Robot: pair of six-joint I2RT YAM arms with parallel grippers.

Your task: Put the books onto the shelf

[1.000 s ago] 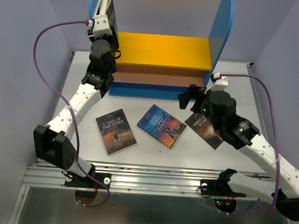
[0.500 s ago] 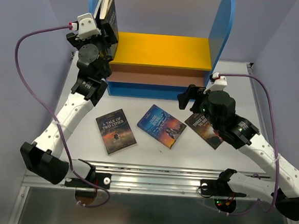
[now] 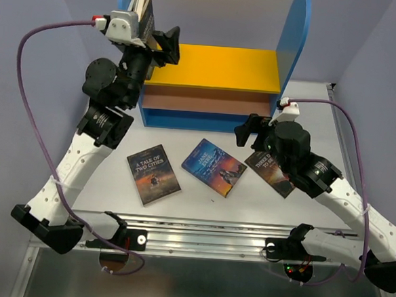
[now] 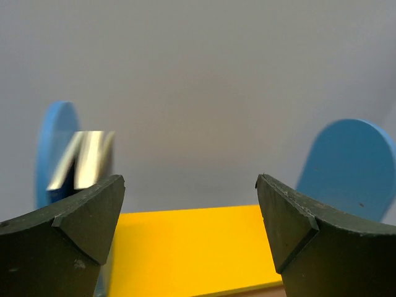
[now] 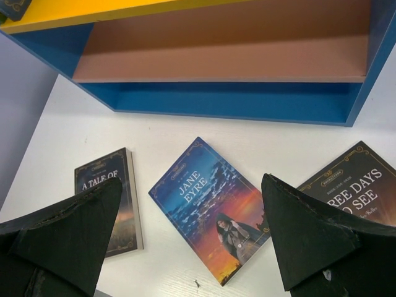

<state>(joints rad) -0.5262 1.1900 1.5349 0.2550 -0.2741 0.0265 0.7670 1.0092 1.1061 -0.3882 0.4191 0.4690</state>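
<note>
Dark upright paperback books [image 3: 143, 12] are kept at upper left in the blue-sided, yellow-boarded shelf [image 3: 218, 58]; three flat paperbacks [image 3: 214, 166] are left on the white bench [image 3: 194, 202]. The left jaws, lately narrower, are spread; the right jaws likewise.

Yellow board [image 3: 217, 67]: offering room from middle to right; upright books [image 3: 142, 12] blocking its left end.
Lower board [image 5: 229, 59]: offering room along its front.
Table [image 3: 201, 203]: flat books [image 3: 214, 166] covering its middle.

You are looking into an enclosed booth: a plain lavender-grey back wall [image 3: 214, 14], a left wall [image 3: 16, 122] and a right wall [image 3: 391, 60] are closing around a white table [image 3: 201, 206]. Soft, even light is falling across its top, and a ribbed aluminium rail [image 3: 205, 235] is running along its near edge.
</note>
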